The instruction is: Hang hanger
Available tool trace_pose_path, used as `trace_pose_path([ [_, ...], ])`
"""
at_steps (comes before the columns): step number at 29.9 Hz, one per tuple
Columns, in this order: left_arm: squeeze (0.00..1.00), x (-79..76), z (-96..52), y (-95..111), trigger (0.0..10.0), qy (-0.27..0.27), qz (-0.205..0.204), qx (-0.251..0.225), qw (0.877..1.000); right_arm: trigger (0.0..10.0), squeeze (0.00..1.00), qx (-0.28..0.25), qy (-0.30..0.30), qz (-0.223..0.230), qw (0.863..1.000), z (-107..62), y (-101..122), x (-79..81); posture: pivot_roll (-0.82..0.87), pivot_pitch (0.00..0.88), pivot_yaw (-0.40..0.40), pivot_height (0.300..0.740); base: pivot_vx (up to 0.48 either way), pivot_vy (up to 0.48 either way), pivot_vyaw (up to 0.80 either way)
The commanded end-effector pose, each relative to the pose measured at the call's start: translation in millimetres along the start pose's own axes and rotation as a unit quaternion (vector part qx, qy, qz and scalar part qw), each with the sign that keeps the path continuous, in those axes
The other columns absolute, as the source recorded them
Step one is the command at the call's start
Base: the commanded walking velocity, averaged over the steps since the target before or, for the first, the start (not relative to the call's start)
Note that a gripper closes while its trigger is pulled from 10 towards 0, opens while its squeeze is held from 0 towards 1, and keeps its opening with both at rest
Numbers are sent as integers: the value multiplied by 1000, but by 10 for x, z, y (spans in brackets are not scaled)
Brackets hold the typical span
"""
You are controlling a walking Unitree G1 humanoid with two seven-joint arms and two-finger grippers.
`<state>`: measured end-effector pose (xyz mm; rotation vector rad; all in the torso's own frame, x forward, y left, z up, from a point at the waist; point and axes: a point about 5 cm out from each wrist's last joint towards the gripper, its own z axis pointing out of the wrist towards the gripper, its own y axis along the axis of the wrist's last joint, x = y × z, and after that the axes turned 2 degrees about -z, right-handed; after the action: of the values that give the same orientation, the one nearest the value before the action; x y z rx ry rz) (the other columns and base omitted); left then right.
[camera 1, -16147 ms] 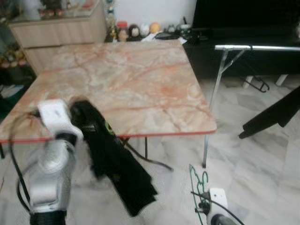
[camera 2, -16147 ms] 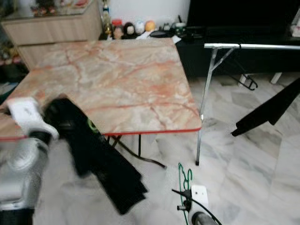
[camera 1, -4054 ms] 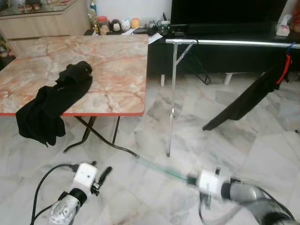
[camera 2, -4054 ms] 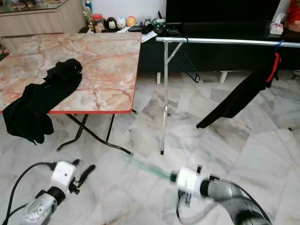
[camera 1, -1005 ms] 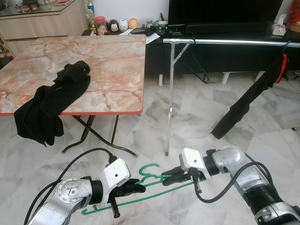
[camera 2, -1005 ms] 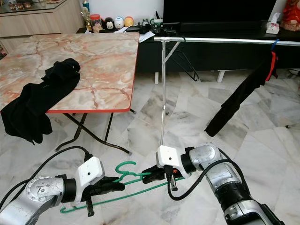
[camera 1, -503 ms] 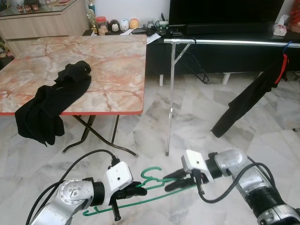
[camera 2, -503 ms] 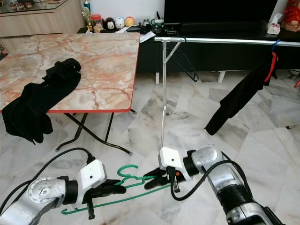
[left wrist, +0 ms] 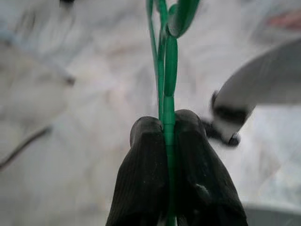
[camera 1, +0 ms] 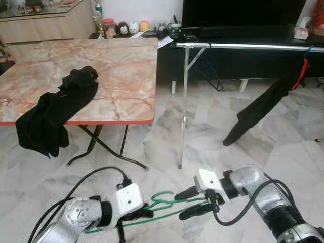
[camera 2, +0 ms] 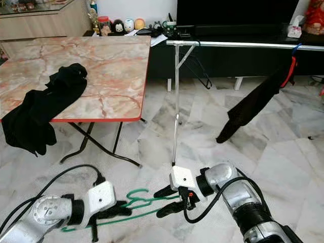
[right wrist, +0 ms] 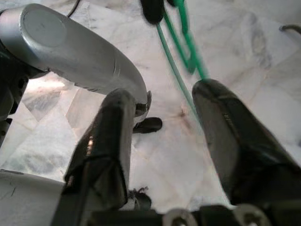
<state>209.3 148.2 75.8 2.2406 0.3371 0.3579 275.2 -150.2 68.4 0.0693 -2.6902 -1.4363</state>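
Left gripper (camera 1: 144, 214) stays clamped on green hanger (camera 1: 167, 202), low over floor at 6 o'clock. Right gripper (camera 1: 191, 202) has let go, fingers spread wide beside hook end. Handover complete; rail (camera 1: 243, 45) at 1 o'clock awaits.

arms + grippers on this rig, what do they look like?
Both arms are silver metal cylinders with dark ribbed joint sections. Each wrist carries a white boxy module with a black cable looping back along the arm. The left gripper and right gripper each have two long, rounded, matte black fingers. No readable markings.
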Motion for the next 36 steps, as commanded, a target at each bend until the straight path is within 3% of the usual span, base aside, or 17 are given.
trace_pose_path([
  [1, 0, 21, -27, -69, 0, 6, 21, 26, 999, 10000, 1000, 9, -11, -9, 1000, 48, -9, -21, -36, 0, 15, 732, 0, 0, 0],
  [4, 0, 18, -26, -104, 0, 5, 30, 38, 999, 10000, 1000, 13, -21, -8, 1000, 68, -28, -33, -36, 0, 14, 732, 0, 0, 0],
  [5, 0, 25, -24, -136, 0, 10, 28, 46, 999, 10000, 878, 24, -29, -8, 999, 91, -65, -32, -36, 0, 14, 732, 0, 0, 0],
  [6, 0, 31, -17, -161, 0, 16, 24, 51, 998, 10000, 514, 35, -33, -9, 999, 107, -104, -24, -36, 0, 14, 732, 0, 0, 0],
  [7, 0, 37, -12, -190, 0, 23, 23, 56, 998, 10000, 0, 42, -36, -7, 998, 118, -138, -16, -36, 0, 14, 732, 0, 0, 0],
  [14, 0, 45, 5, -277, 0, 36, 20, 68, 997, 10000, 0, 55, -47, -4, 997, 144, -215, -8, -36, 0, 14, 732, 0, 0, 0],
  [15, 0, 18, 69, -572, 10000, 81, -35, 82, 993, 10000, 0, 78, -125, 49, 988, 223, -405, -26, -41, 0, 18, 732, 0, 0, 0],
  [18, 0, -72, 129, -855, 10000, 119, -88, 107, 983, 10000, 0, 90, -194, 101, 972, 296, -568, -4, -36, 0, 15, 732, 0, 0, 0],
  [20, 0, -267, 197, -1219, 10000, 177, -172, 146, 958, 10000, 0, 112, -282, 194, 933, 381, -822, 107, -32, 0, 16, 732, 0, 0, 0],
  [23, 0, -401, 227, -1393, 10000, 210, -219, 172, 937, 10000, 0, 128, -313, 242, 909, 417, -986, 239, -32, 0, 16, 732, 0, 0, 0],
  [24, 0, -455, 245, -1467, 10000, 233, -247, 176, 924, 10000, 0, 131, -341, 281, 887, 421, -1070, 298, -32, 0, 11, 732, 0, 0, 0],
  [29, 0, -492, 277, -1580, 10000, 285, -290, 183, 895, 10000, 0, 134, -375, 325, 858, 458, -1182, 410, -35, 0, 12, 732, 0, 0, 0],
  [30, 0, -485, 276, -1643, 10000, 326, -341, 177, 864, 10000, 0, 126, -406, 364, 828, 466, -1238, 460, -37, 0, 16, 732, 0, 0, 0],
  [32, 0, -486, 271, -1687, 10000, 352, -372, 175, 841, 10000, 0, 120, -424, 391, 808, 474, -1268, 490, -37, 0, 16, 732, 0, 0, 0],
  [34, 0, -508, 251, -1754, 10000, 383, -414, 177, 806, 10000, 0, 117, -460, 426, 770, 468, -1319, 531, -42, 0, 14, 732, 0, 0, 0],
  [35, 0, -508, 251, -1754, 10000, 383, -414, 177, 806, 10000, 0, 117, -460, 426, 770, 468, -1319, 531, -42, 0, 14, 732, 0, 0, 0],
  [36, 0, -535, 236, -1795, 10000, 401, -444, 173, 782, 10000, 0, 113, -498, 457, 728, 452, -1366, 567, -31, 0, 15, 732, 0, 0, 0],
])
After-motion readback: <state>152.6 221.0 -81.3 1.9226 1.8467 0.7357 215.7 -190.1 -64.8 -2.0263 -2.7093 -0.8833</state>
